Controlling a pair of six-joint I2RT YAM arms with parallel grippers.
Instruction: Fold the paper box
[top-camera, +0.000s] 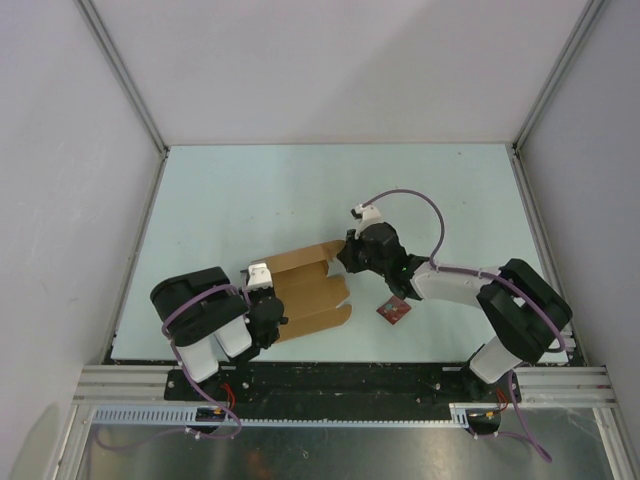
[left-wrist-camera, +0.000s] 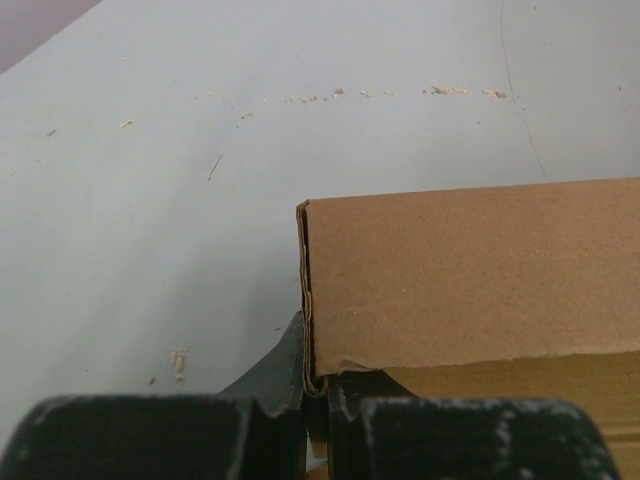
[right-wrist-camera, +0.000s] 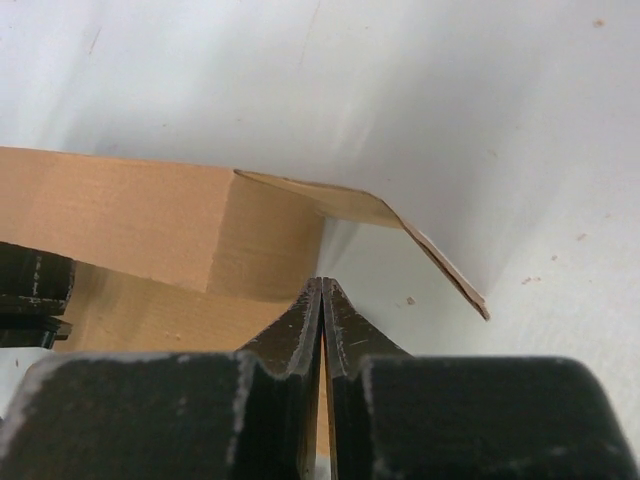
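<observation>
Nearest the lens in the left wrist view: the left gripper, all but closed, pinching the thin lower corner edge of the paper box between black fingers. Just beyond, an upright brown wall of that box, creased at its left corner, standing on the pale table.

Much the same from the right wrist: the right gripper pressed almost together, but with nothing clamped between the tips. Past it, another standing wall of the box, and a loose flap angled outward and down to the right.

From above: box only partly folded, some walls raised, sitting near the front edge of the table between the two arms. Left gripper at its left end, right gripper at its far right corner. Just right of the box, apart from it and beside the right arm, a small dark red square flat on the table.
</observation>
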